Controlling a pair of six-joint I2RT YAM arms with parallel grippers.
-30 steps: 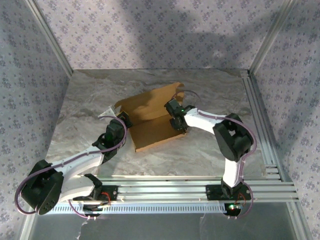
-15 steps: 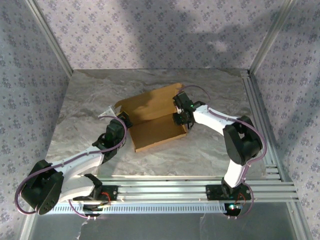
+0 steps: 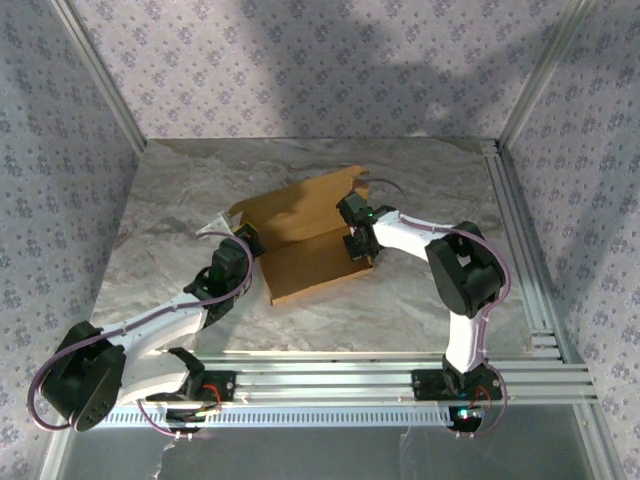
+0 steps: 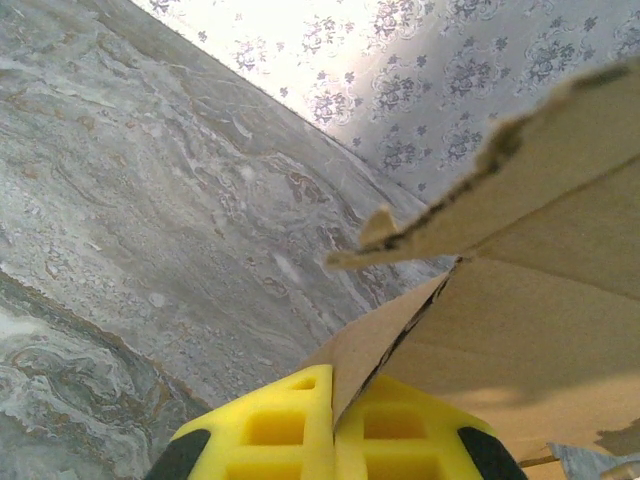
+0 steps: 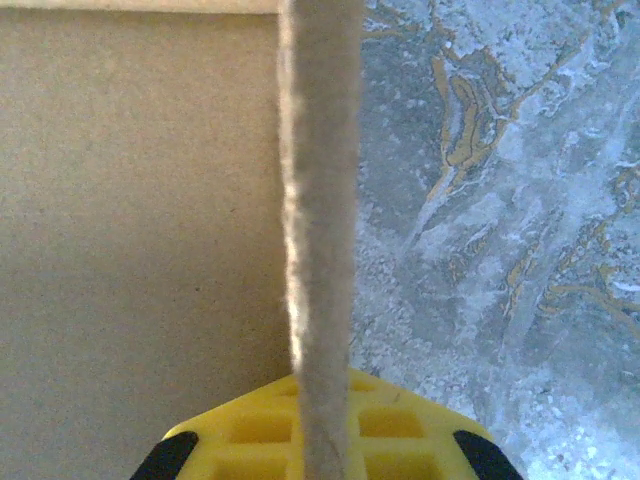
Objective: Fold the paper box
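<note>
The paper box (image 3: 310, 240) is brown cardboard at the middle of the marble table, with its back panel raised and its floor panel flat. My left gripper (image 3: 250, 240) is at the box's left end. Its yellow fingers (image 4: 270, 425) are shut on a side flap of the paper box (image 4: 520, 330). My right gripper (image 3: 358, 238) is at the right end. In the right wrist view the right wall (image 5: 320, 200) stands edge-on, pinched in my right gripper (image 5: 322, 395), with the floor panel (image 5: 140, 200) to its left.
A small white bracket on my left gripper is just left of the box. Aluminium rails (image 3: 400, 380) run along the near edge, and a frame post (image 3: 520, 220) runs along the right side. Patterned walls enclose the table.
The right gripper has shut on the box's right wall. Its arm swung a little to the right and came back. The left arm has not moved.
</note>
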